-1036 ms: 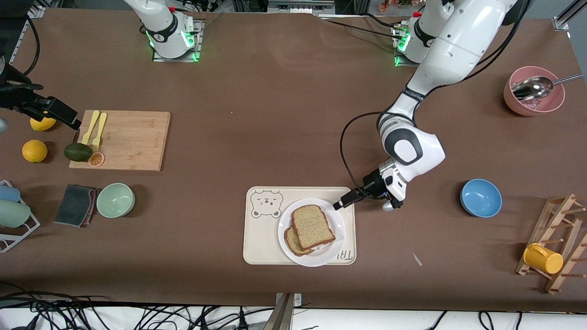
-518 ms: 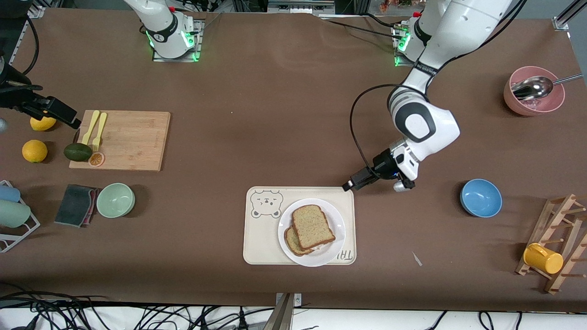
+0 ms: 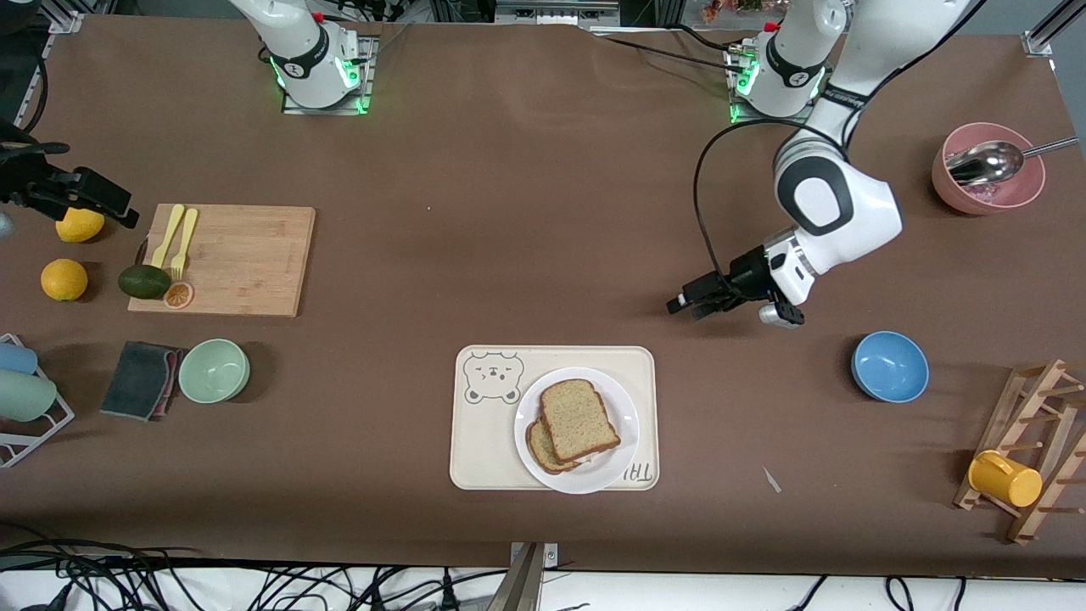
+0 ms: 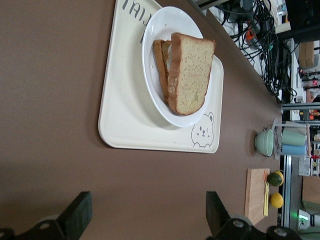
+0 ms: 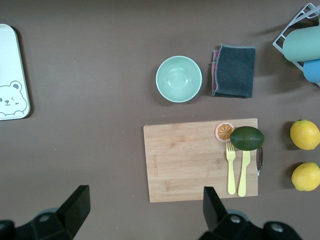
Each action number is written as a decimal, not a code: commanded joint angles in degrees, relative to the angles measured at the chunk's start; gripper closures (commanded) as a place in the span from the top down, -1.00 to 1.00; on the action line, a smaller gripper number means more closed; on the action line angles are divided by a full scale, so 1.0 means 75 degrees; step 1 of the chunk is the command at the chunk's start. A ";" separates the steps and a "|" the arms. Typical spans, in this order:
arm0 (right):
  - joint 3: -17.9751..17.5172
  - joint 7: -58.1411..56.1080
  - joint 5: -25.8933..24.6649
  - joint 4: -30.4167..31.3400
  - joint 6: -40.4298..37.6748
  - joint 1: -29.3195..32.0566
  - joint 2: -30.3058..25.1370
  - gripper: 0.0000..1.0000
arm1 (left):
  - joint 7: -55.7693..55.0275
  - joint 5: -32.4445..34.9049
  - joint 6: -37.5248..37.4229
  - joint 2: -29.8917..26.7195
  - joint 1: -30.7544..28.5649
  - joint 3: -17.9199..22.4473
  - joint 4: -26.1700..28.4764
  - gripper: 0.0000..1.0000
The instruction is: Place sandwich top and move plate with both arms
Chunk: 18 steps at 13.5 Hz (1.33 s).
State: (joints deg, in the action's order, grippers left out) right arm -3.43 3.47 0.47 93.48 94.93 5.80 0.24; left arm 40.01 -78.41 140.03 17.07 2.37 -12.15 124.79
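Observation:
The sandwich top (image 3: 579, 420) lies skewed on a lower bread slice (image 3: 540, 448) on the white plate (image 3: 528, 412). The plate sits on the cream bear-print tray (image 3: 484, 450). The left wrist view shows the sandwich top (image 4: 190, 72), plate (image 4: 155, 30) and tray (image 4: 120, 115) ahead of it. My left gripper (image 3: 691, 304) (image 4: 145, 210) is open and empty over bare table, off the tray toward the left arm's end. My right gripper (image 3: 114, 208) (image 5: 145, 207) is open and empty, high by the cutting board (image 5: 200, 160).
A blue bowl (image 3: 889, 365), a pink bowl with a spoon (image 3: 988, 178) and a wooden rack with a yellow cup (image 3: 1005, 479) stand at the left arm's end. The cutting board (image 3: 229, 259), a green bowl (image 3: 214, 370), a grey cloth (image 3: 140, 378) and lemons (image 3: 64, 278) are at the right arm's end.
My left gripper has drawn back from the plate's rim, off the tray and toward the left arm's end. My right gripper has shifted slightly toward its end of the table.

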 commanded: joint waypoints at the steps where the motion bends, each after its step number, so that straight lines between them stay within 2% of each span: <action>1: 0.0094 -0.0204 0.0136 -0.0171 -0.0084 0.0023 -0.0044 1.00 | -0.0410 0.0912 -0.0728 -0.0599 -0.0445 -0.0021 0.0400 1.00; 3: 0.0071 -0.0112 0.0136 -0.0218 -0.0083 0.0012 -0.0021 1.00 | -0.1182 0.2128 -0.0857 -0.0635 -0.0492 0.0015 0.0389 1.00; 5: 0.0036 -0.0064 0.0148 -0.0323 -0.0083 0.0000 -0.0009 1.00 | -0.1967 0.3115 -0.1487 -0.0798 -0.0691 0.0050 0.0330 1.00; 11: 0.0024 -0.0076 0.0054 -0.0324 -0.0083 -0.0023 0.0132 1.00 | -0.3772 0.5904 -0.2368 -0.1301 -0.0715 0.0823 0.0248 1.00; 16: 0.0012 -0.0075 0.0136 -0.0335 -0.0060 -0.0023 0.0132 1.00 | -0.5380 0.8201 -0.3750 -0.1969 -0.1030 0.1175 -0.0524 1.00; 18: 0.0012 -0.0064 0.0136 -0.0359 0.0022 -0.0023 0.0132 1.00 | -0.5801 0.9103 -0.4463 -0.2123 -0.1300 0.1175 -0.1236 1.00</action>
State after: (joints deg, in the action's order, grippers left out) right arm -3.29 3.29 0.54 92.17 95.21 5.63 0.94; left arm 0.06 -15.62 111.79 2.73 -5.63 -3.11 119.91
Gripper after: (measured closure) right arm 0.000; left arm 0.000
